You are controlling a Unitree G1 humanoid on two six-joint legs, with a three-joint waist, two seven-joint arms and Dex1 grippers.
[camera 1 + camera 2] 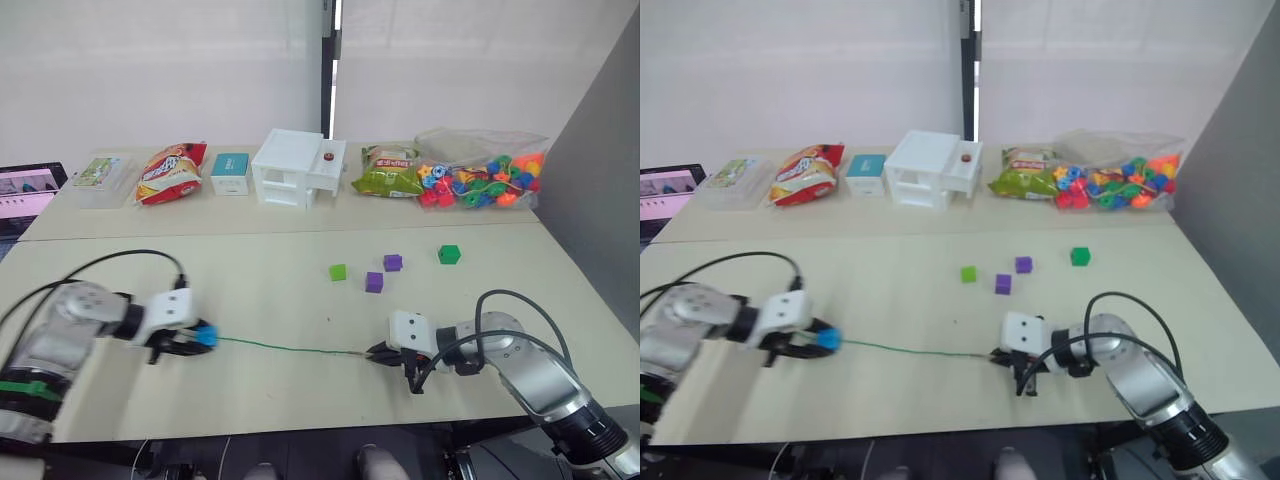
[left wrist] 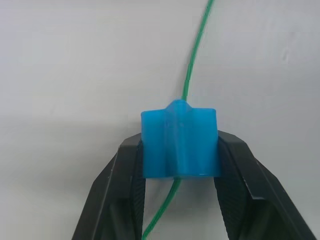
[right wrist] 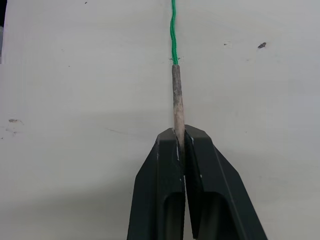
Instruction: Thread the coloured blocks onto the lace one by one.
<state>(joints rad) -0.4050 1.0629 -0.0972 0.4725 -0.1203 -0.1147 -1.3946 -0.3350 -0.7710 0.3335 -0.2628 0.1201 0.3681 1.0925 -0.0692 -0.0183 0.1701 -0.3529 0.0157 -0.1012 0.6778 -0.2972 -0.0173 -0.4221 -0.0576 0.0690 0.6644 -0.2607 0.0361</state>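
Your right claw [image 1: 378,352] sits low at the near edge of the table [image 1: 260,290], its two black fingers [image 3: 165,175] pressed together on the brownish stiff tip [image 3: 176,95] of the lace [image 1: 285,347]. From that tip the thin green lace runs nearly straight across the table to your left claw [image 1: 196,338], which lies well to the left of the right claw and at about the same depth. Your left claw is partly closed around the blue block [image 2: 179,142], one finger on each side of it, and the lace passes through the block, going in at one face and coming out between the fingers at the other.

Look beyond the right claw and you see four loose blocks on the table: the light green block [image 1: 338,272] and a purple block [image 1: 374,282] closest to it, a second purple block [image 1: 393,262] just behind those, and the dark green block [image 1: 449,254] farther off to the right. None of them touches the lace.

Farther back still from the right claw, along the far side of the table, stand a white drawer unit [image 1: 296,168], a red snack bag [image 1: 170,172], a green snack bag [image 1: 386,170] and a clear bag of mixed beads [image 1: 485,172].
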